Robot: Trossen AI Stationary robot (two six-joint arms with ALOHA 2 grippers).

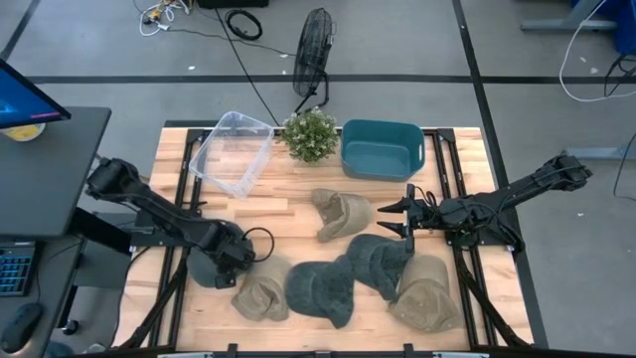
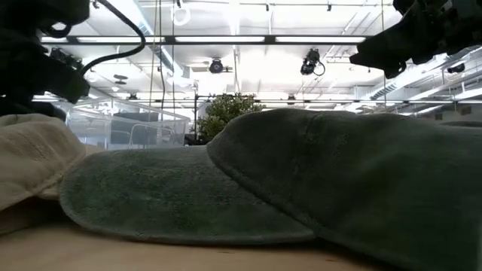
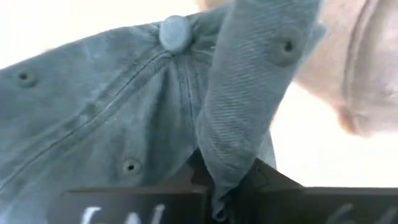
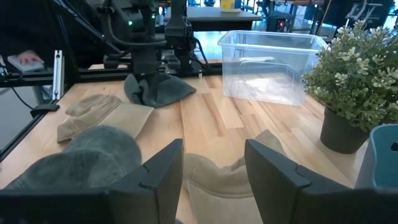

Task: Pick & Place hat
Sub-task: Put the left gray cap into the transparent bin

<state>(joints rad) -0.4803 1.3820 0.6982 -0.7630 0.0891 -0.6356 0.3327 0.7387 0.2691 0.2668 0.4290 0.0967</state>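
Observation:
My left gripper (image 1: 231, 257) is near the table's left near corner, shut on a grey-green cap (image 1: 209, 269), which also fills the left wrist view (image 3: 112, 112). Several other caps lie flat on the near half of the table: a tan one (image 1: 260, 295), a dark green one (image 1: 323, 291), another dark one (image 1: 378, 261), a tan one (image 1: 427, 295) and a tan one (image 1: 343, 214) farther back. My right gripper (image 1: 402, 219) hovers open at mid-right, above the tan cap (image 4: 211, 174), touching nothing. My left gripper pinches a raised fold of the cap's crown (image 3: 230, 124) between its two fingers, close to the top button (image 3: 175, 31). The fingers come from above, pointing down. The cap (image 4: 158, 90) bunches below them, its lower part on the table.
A clear plastic bin (image 1: 234, 149), a potted plant (image 1: 310, 134) and a teal bin (image 1: 381, 149) stand along the far edge. Bare wood (image 1: 268, 214) lies between the bins and the caps. In the low view a dark cap (image 2: 339, 188) blocks most of the scene.

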